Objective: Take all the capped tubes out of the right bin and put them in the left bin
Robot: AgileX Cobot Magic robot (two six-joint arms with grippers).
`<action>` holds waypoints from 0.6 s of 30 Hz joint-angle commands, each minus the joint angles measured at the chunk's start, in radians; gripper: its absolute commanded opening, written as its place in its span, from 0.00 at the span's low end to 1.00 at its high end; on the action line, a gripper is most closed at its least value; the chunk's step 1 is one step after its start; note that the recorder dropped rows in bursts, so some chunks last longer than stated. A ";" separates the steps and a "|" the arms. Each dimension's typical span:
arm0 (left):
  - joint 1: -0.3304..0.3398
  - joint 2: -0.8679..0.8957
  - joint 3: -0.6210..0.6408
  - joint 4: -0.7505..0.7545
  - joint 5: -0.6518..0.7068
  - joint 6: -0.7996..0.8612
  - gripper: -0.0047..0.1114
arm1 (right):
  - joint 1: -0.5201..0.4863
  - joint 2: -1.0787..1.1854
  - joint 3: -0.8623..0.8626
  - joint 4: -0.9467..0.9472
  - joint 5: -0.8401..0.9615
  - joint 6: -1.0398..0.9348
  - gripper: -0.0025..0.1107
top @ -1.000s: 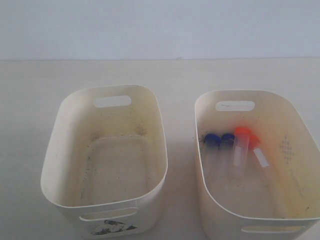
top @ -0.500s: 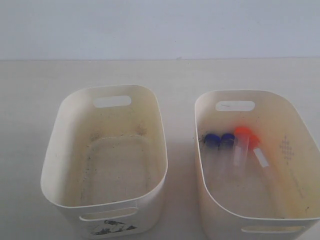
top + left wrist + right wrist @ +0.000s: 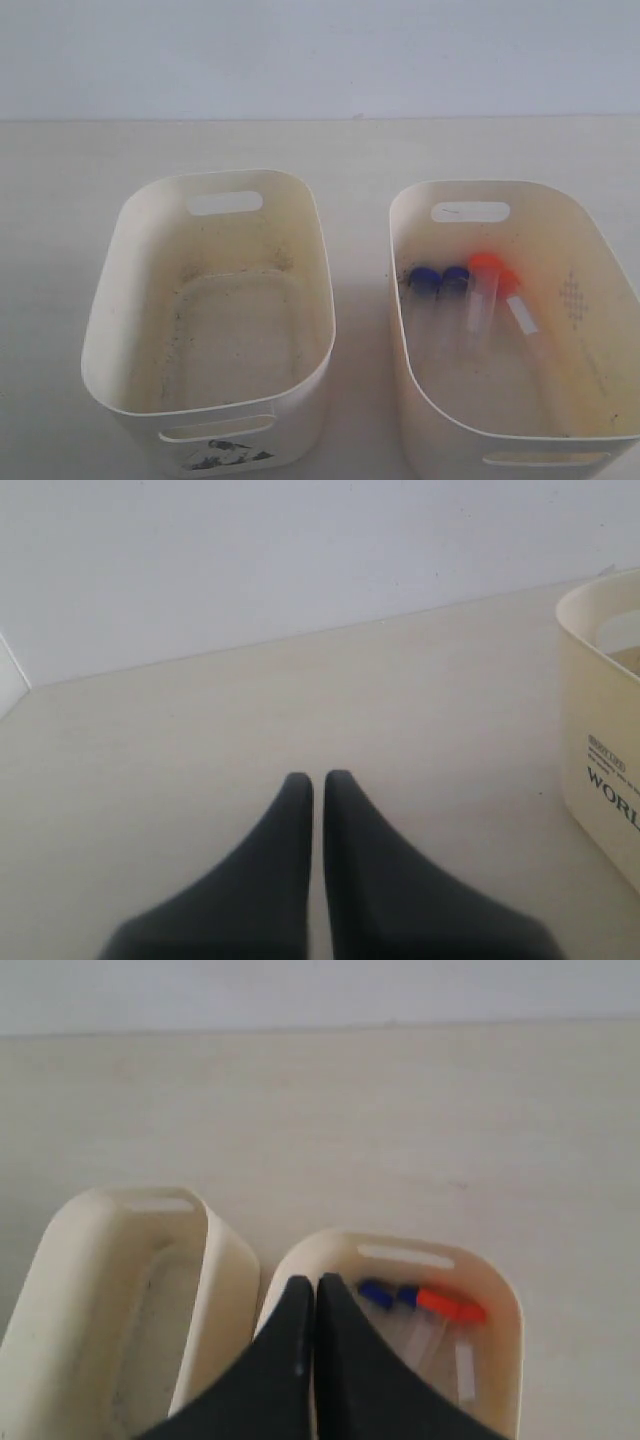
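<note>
Several capped tubes lie side by side in the right bin (image 3: 600, 250): two with blue caps (image 3: 426, 279) (image 3: 456, 277) and two with orange-red caps (image 3: 486, 264) (image 3: 510, 282). The left bin (image 3: 120, 260), with a dark label (image 3: 225, 455) on its front, holds no tubes. Neither arm shows in the exterior view. My right gripper (image 3: 315, 1285) is shut and empty, high above the right bin (image 3: 505, 1305), whose tubes (image 3: 440, 1305) show beside the fingers. My left gripper (image 3: 317, 780) is shut and empty over bare table, with a bin wall (image 3: 590, 710) off to one side.
Both bins stand on a pale table (image 3: 360, 150) with a plain white wall (image 3: 320, 50) behind it. A narrow gap of table (image 3: 362, 380) separates the bins. In the right wrist view the left bin (image 3: 225, 1250) sits close beside the right bin.
</note>
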 commanded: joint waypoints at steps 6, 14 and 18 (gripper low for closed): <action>-0.001 0.000 -0.004 -0.004 -0.009 -0.013 0.08 | 0.096 0.194 -0.096 -0.109 0.145 0.162 0.02; -0.001 0.000 -0.004 -0.004 -0.009 -0.013 0.08 | 0.416 0.348 -0.096 -0.397 0.145 0.388 0.02; -0.001 0.000 -0.004 -0.004 -0.009 -0.013 0.08 | 0.452 0.420 -0.096 -0.393 0.145 0.384 0.02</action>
